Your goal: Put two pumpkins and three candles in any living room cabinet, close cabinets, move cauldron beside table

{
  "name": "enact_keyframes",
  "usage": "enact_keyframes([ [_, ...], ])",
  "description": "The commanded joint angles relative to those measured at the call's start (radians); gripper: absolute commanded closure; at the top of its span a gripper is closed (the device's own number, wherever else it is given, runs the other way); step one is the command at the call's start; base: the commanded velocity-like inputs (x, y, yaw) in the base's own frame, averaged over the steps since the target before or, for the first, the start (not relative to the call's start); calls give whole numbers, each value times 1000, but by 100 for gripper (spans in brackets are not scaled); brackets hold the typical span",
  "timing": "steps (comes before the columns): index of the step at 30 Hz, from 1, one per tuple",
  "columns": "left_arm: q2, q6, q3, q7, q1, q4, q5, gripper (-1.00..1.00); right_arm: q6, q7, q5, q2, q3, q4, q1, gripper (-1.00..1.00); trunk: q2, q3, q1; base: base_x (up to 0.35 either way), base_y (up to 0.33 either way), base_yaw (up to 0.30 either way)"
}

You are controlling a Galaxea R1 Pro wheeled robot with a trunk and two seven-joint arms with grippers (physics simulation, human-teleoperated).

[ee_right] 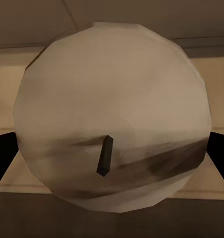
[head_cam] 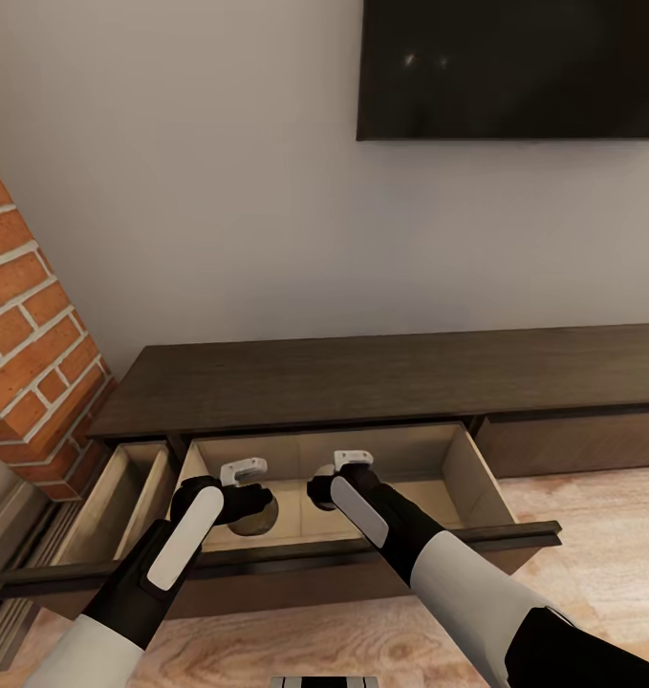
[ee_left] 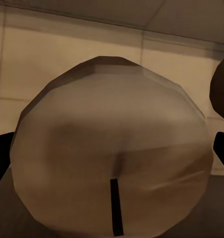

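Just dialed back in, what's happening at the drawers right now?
Both arms reach into the open middle drawer of the cabinet. The left gripper has a candle between its fingers, and the right gripper has another candle likewise. Whether either grip has let go, I cannot tell. The drawer to the left is open too.

Both arms reach forward and down, left hand (head_cam: 250,500) and right hand (head_cam: 326,485) side by side.

No readable text, label, brand, number or sign appears on anything in these views.
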Motion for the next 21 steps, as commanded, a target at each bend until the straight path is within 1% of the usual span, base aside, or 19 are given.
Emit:
enact_keyframes([
  [1,1,0,-2,10,-1,0,10,100,1,-9,-8,0,3,0,-1,100,0,-1,0,9,0,0],
  [15,0,0,-3,10,-1,0,10,100,5,-5,-15,0,3,0,-1,100,0,-1,0,20,0,0],
  [21,0,0,-3,10,-1,0,10,100,6,-4,-16,0,3,0,-1,100,0,-1,0,95,0,0],
])
